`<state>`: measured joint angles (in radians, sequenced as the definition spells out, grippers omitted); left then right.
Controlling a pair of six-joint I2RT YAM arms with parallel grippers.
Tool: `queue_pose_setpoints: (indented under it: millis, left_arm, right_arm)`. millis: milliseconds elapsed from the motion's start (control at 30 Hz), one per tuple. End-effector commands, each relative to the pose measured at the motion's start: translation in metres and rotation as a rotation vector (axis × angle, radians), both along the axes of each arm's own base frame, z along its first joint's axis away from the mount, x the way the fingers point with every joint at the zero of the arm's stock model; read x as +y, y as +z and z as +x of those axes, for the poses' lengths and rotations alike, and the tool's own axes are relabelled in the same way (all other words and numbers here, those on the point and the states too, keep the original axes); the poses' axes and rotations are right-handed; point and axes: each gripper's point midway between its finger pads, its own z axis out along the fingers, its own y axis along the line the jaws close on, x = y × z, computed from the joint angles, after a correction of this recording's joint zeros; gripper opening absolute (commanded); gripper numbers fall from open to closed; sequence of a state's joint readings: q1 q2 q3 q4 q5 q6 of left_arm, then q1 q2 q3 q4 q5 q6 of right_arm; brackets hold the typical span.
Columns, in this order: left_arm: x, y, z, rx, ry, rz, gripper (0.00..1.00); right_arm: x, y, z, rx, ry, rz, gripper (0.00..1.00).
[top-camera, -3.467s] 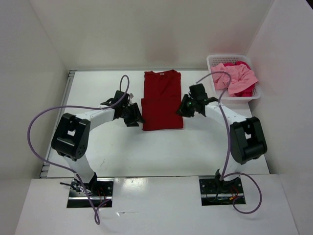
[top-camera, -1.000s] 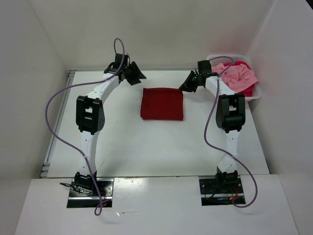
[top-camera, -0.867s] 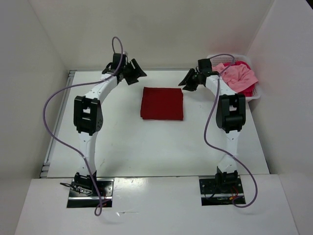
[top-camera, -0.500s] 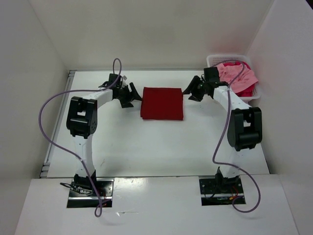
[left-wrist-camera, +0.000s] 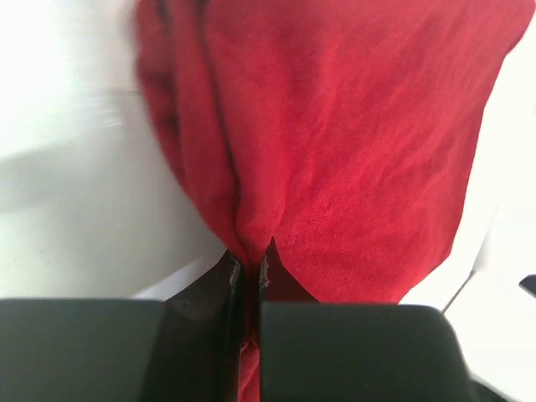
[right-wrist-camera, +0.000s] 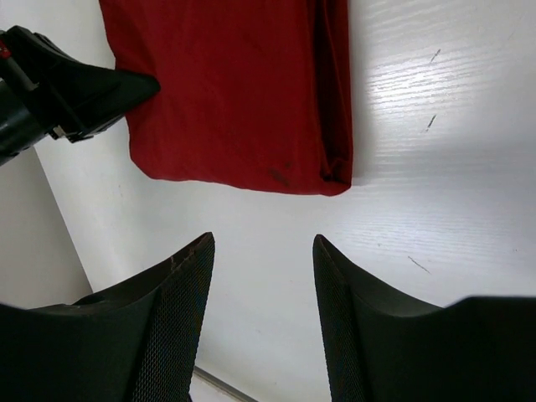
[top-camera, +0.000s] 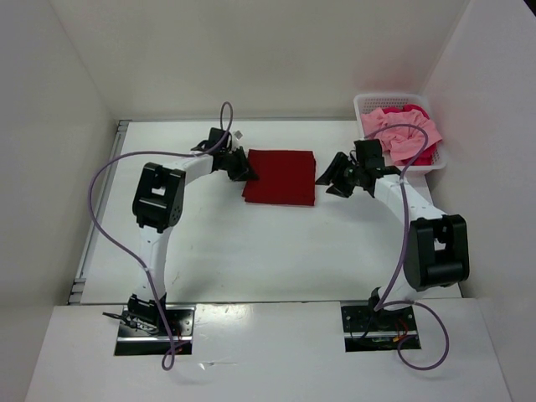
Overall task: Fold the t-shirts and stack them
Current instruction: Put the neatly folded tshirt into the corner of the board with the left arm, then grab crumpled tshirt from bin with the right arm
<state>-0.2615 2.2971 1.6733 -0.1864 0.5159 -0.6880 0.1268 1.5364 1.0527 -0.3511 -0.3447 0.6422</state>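
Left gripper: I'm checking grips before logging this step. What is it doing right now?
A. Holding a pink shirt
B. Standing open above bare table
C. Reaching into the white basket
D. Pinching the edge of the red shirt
D: in the left wrist view the left gripper has its fingers pressed together, with a fold of the red shirt caught between them.

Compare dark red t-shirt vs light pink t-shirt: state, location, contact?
The dark red t-shirt is folded into a flat rectangle; the light pink t-shirt is crumpled. Red lies on the table; pink is heaped in the white basket. The left gripper is shut on the red one's edge; no gripper touches the pink. Both are plain cloth.
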Motion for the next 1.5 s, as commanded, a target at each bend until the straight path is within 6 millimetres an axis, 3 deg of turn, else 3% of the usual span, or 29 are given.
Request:
queue_pose_setpoints:
  millis: [0,100,133,200,233,267,300,333,367,400,433,467,500,533,733,800,867,933,967,1000,1067,1100,1133,1167,1233,1300,1333,1367,1467]
  left_arm:
    - [0.033,0.029,0.025,-0.048,0.135,-0.002,0.02]
    - [0.100,0.045,0.035,-0.057,0.274,0.025,0.02]
    - [0.139,0.048,0.041,-0.059,0.352,0.036,0.03]
    - [0.183,0.067,0.039,-0.096,0.445,0.047,0.03]
    - [0.204,0.057,0.028,-0.054,0.506,0.047,0.04]
    - [0.245,0.069,0.024,-0.069,0.599,0.038,0.06]
    - [0.265,0.070,0.020,-0.073,0.650,0.028,0.20]
    - [0.301,0.071,0.012,-0.060,0.745,0.011,0.25]
    - [0.312,0.073,0.000,-0.063,0.787,-0.001,0.30]
    - [0.323,0.076,-0.008,-0.064,0.832,-0.018,0.50]
    - [0.335,0.094,-0.016,-0.106,0.878,-0.012,0.53]
    - [0.357,0.086,-0.033,-0.092,0.965,0.021,0.60]
    - [0.366,0.093,-0.040,-0.120,1.003,0.026,0.86]
    - [0.369,0.117,-0.042,-0.193,1.017,0.015,1.00]
    - [0.351,0.108,-0.052,-0.113,0.903,0.012,1.00]
    - [0.350,0.123,-0.063,-0.159,0.917,0.026,0.98]
    - [0.338,0.123,-0.072,-0.158,0.902,0.024,0.93]
    - [0.325,0.135,-0.073,-0.194,0.856,0.041,0.73]
    - [0.313,0.136,-0.072,-0.200,0.811,0.035,0.64]
    - [0.285,0.137,-0.072,-0.203,0.742,0.018,0.56]
    - [0.246,0.139,-0.072,-0.206,0.628,-0.008,0.44]
    - [0.207,0.139,-0.075,-0.211,0.521,-0.015,0.44]
    - [0.187,0.135,-0.077,-0.200,0.473,-0.018,0.44]
    - [0.146,0.132,-0.087,-0.194,0.363,-0.027,0.44]
    - [0.110,0.125,-0.100,-0.172,0.270,-0.037,0.44]
    - [0.080,0.122,-0.113,-0.167,0.192,-0.043,0.48]
    - [0.058,0.117,-0.127,-0.154,0.131,-0.045,0.50]
    - [0.049,0.113,-0.131,-0.145,0.105,-0.044,0.50]
    - [0.027,0.106,-0.145,-0.123,0.052,-0.049,0.53]
  right_arm:
    - [0.004,0.022,0.003,-0.095,0.014,0.009,0.56]
    - [0.006,0.021,-0.003,-0.082,0.027,0.021,0.56]
    - [0.007,0.018,-0.006,-0.070,0.037,0.029,0.56]
    - [0.009,0.016,-0.008,-0.074,0.051,0.031,0.56]
    - [0.010,0.016,-0.009,-0.073,0.058,0.037,0.56]
    - [0.014,0.013,-0.010,-0.064,0.068,0.036,0.56]
    - [0.014,0.013,-0.010,-0.068,0.075,0.031,0.56]
    - [0.015,0.008,-0.011,-0.052,0.084,0.039,0.56]
    - [0.022,0.009,-0.012,-0.050,0.104,0.048,0.56]
    - [0.028,0.007,-0.011,-0.048,0.126,0.043,0.56]
    - [0.031,0.007,-0.013,-0.048,0.137,0.043,0.56]
    - [0.036,0.002,-0.015,-0.032,0.152,0.048,0.56]
    - [0.043,0.002,-0.016,-0.031,0.170,0.049,0.56]
    - [0.045,0.003,-0.017,-0.030,0.177,0.056,0.56]
    - [0.065,0.008,-0.017,-0.039,0.232,0.066,0.56]
    - [0.065,0.017,-0.010,-0.059,0.224,0.060,0.56]
    - [0.063,0.031,0.003,-0.110,0.205,0.035,0.49]
    - [0.049,0.034,0.018,-0.107,0.155,0.012,0.39]
    - [0.043,0.052,0.034,-0.144,0.130,0.010,0.18]
    - [0.033,0.058,0.044,-0.162,0.107,-0.003,0.12]
    - [-0.007,0.080,0.079,-0.206,-0.009,-0.038,0.01]
    - [-0.030,0.086,0.093,-0.221,-0.090,-0.087,0.01]
    - [-0.049,0.109,0.109,-0.277,-0.142,-0.121,0.01]
    - [-0.086,0.105,0.122,-0.274,-0.232,-0.197,0.04]
    - [-0.121,0.123,0.139,-0.289,-0.309,-0.262,0.14]
    - [-0.167,0.105,0.154,-0.235,-0.394,-0.309,0.38]
    - [-0.183,0.117,0.164,-0.264,-0.436,-0.324,0.45]
    - [-0.207,0.096,0.166,-0.199,-0.471,-0.356,0.55]
    - [-0.241,0.100,0.176,-0.187,-0.544,-0.465,0.64]
